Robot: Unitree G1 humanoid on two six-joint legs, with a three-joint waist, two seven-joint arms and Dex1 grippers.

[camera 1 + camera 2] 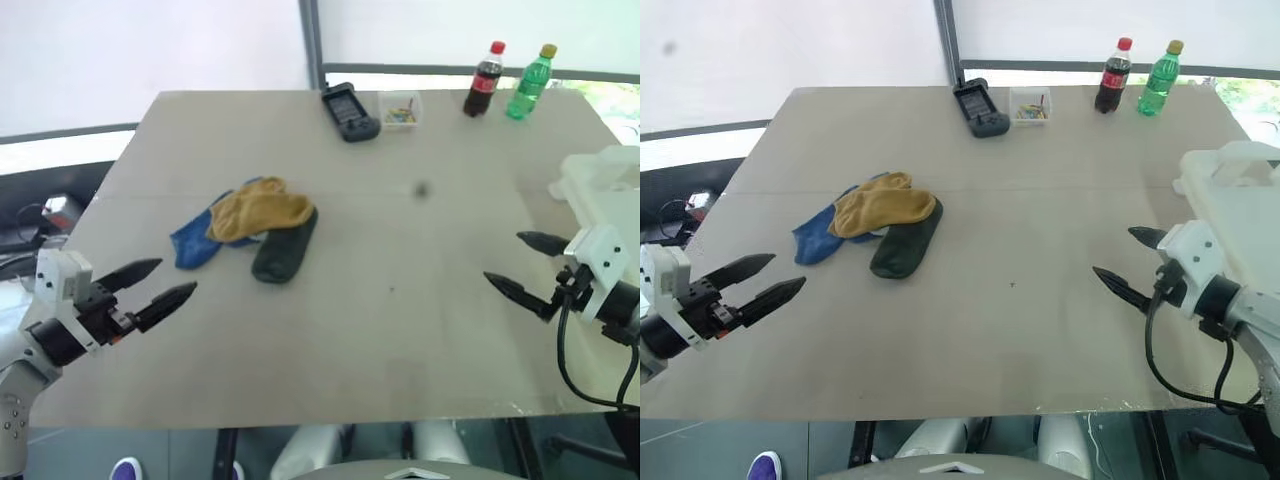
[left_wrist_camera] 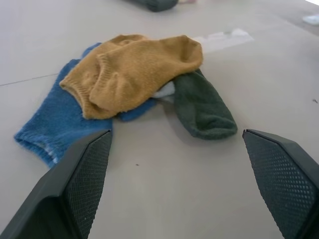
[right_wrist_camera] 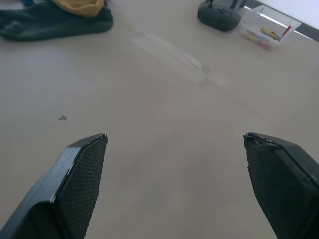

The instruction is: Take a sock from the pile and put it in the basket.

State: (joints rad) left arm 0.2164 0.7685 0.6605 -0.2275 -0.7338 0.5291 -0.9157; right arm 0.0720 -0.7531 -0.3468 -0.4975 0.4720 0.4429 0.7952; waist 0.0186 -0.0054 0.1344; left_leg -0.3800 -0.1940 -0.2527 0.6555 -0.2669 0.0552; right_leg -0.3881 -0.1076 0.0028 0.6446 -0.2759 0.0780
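Note:
The pile [image 1: 250, 228] lies left of the table's middle: a mustard-yellow sock [image 2: 134, 69] on top, a blue sock [image 2: 55, 124] under it and a dark green sock [image 2: 202, 107] beside them. My left gripper [image 1: 165, 282] hovers open near the table's front left, pointing at the pile from a short way off, nothing between its fingers. At the right edge my right gripper [image 1: 520, 265] stands open and empty, just in front of the off-white basket [image 1: 1230, 190].
Along the table's far edge stand a black handheld device [image 1: 349, 112], a small clear box of coloured bits [image 1: 401, 110], a cola bottle [image 1: 484, 80] and a green bottle [image 1: 529, 83]. Bare tabletop [image 1: 400, 300] stretches between the two grippers.

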